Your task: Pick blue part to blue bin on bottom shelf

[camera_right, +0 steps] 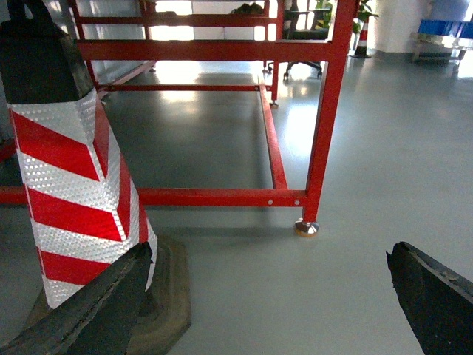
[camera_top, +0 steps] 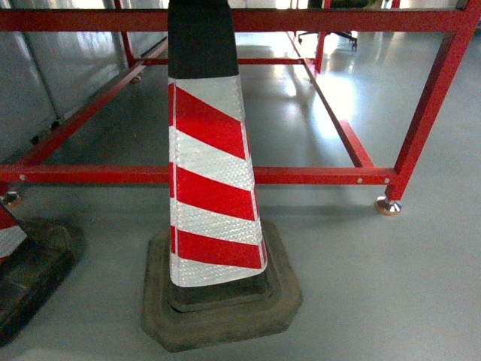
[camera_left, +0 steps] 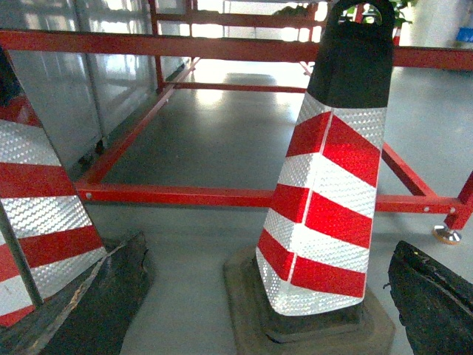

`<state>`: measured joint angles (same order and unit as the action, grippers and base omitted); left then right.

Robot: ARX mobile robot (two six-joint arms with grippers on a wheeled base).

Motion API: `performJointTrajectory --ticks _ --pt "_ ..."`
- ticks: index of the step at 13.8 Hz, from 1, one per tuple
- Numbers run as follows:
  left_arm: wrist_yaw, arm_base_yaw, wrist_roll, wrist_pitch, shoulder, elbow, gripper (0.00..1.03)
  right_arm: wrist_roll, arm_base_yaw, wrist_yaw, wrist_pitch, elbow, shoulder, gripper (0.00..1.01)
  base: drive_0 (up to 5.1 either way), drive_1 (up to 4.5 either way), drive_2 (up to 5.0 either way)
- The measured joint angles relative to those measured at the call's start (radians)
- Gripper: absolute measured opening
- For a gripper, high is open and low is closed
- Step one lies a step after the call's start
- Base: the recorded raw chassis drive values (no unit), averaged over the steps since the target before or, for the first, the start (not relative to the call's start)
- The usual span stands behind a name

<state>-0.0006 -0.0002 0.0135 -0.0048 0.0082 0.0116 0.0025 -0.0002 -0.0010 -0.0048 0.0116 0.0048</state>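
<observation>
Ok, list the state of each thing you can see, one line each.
Middle traffic cone: upright on its base, on the floor.
Second cone: upright, to its left.
Red frame: standing on its foot, nothing visible inside.
Left gripper: open, holding nothing.
Right gripper: open, holding nothing.
Blue part, bottom shelf: not in view.

Glossy red-painted metal frame [camera_top: 263,175], reflective-banded cone [camera_top: 213,188] on a dull rubbery base, smooth shiny grey floor [camera_top: 391,286].
</observation>
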Motion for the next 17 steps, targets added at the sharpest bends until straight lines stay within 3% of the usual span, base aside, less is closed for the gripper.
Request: performJointTrajectory --ticks 17 --pt "0.001 0.0 -0.004 0.001 0.0 0.0 0.98 0.002 0.0 0.002 0.0 0.0 0.0 0.98 0.0 0.0 0.0"
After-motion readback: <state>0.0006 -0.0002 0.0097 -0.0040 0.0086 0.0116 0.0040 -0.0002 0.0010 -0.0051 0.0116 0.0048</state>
